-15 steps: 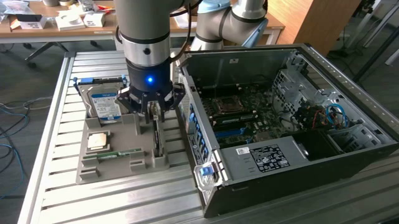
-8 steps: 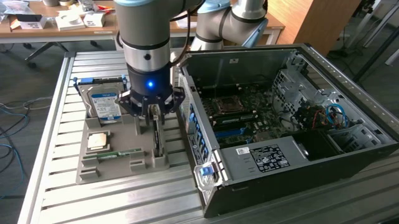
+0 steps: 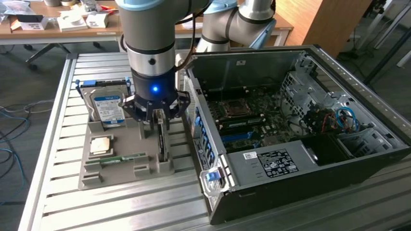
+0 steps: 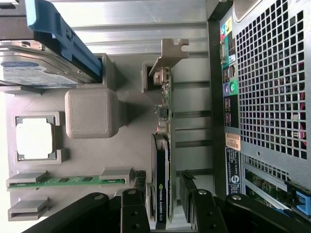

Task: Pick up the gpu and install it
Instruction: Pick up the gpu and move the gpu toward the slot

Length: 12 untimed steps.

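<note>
Gripper (image 4: 164, 206) spread astride gpu (image 4: 161, 179) | thin dark card upright, silvery bracket

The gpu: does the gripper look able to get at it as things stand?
Probably yes. The gripper is directly above the gpu, which stands on edge in the grey holder, with its open fingers on either side of the card. Nothing lies between them; the computer case stands beside, apart.

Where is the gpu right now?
The thin dark gpu card stands on edge in the grey plastic tray, along the tray's side at the exterior view's right, beside the open black computer case and directly under the open gripper.
</note>
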Each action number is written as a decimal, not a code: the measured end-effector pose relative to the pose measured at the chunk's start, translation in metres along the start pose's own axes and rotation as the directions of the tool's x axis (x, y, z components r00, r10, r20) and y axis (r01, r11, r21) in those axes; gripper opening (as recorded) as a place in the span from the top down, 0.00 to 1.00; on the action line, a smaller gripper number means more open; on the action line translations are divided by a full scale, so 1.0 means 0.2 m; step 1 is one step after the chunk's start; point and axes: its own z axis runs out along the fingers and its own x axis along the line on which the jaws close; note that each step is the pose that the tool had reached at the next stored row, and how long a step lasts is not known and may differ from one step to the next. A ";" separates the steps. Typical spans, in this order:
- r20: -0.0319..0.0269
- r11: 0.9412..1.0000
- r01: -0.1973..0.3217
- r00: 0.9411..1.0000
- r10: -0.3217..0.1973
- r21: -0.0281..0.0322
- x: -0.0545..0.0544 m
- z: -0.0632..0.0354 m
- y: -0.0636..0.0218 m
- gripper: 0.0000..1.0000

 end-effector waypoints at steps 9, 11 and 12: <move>0.000 1.000 0.000 1.000 0.000 0.000 -0.01 0.021 0.000 0.58; 0.000 1.000 0.000 1.000 0.000 0.000 -0.01 0.021 0.000 0.58; 0.000 1.000 0.000 1.000 0.000 0.000 -0.01 0.021 0.000 0.58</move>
